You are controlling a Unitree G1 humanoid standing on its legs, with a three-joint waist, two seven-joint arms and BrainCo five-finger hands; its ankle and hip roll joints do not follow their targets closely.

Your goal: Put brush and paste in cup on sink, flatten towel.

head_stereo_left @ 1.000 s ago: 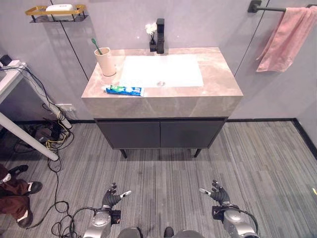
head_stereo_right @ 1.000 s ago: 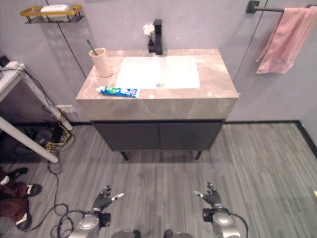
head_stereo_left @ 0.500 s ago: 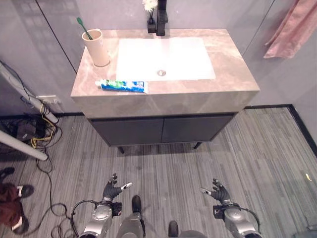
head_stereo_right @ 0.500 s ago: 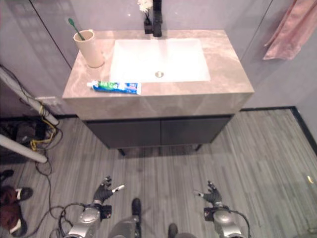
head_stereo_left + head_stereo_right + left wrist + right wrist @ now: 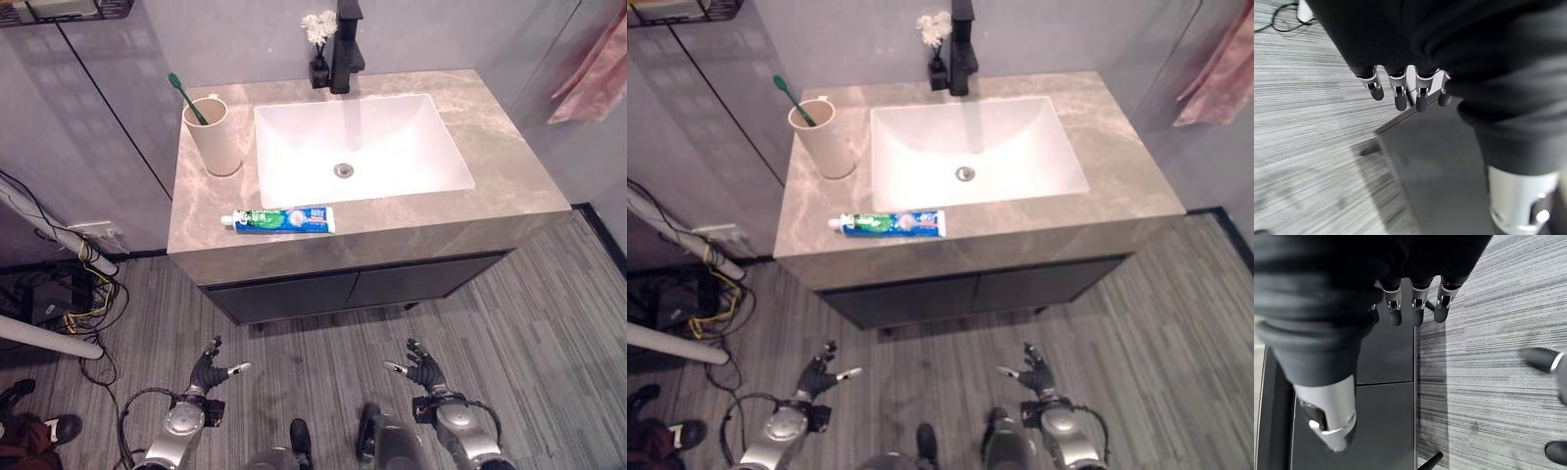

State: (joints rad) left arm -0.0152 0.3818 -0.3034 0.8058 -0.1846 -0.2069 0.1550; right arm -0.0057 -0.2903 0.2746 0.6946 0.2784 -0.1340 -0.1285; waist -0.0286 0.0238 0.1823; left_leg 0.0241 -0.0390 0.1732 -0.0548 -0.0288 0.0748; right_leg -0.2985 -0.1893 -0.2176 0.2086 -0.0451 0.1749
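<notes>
Since a second ago the whole view has shifted: the vanity now sits closer and further to the right, so the camera has moved toward it while the things on it have kept their places. The toothbrush (image 5: 183,91) stands in the cup (image 5: 216,135) at the far left corner of the worktop (image 5: 509,166), so that part looks done. The toothpaste tube (image 5: 279,219) lies flat near the front edge, in front of the cup and the basin (image 5: 358,147), well apart from both hands. The pink towel (image 5: 598,67) hangs bunched at the far right, only partly in view.

The left hand (image 5: 208,370) and right hand (image 5: 421,368) hang low over the grey floor (image 5: 549,313) in front of the dark cabinet doors (image 5: 343,292); each has its fingers (image 5: 1397,93) straight and relaxed, holding nothing.

My reading is that the approach is nearly finished and the tube is the next thing to pick up. The tube lies close to the worktop's front edge, so a clumsy touch could push it off. There is open room above the worktop on that side, though the cup stands just beyond the tube and the tap (image 5: 345,49) and small flower vase (image 5: 318,49) crowd the far edge. Cables lie and a white table leg stands on the floor at the left
</notes>
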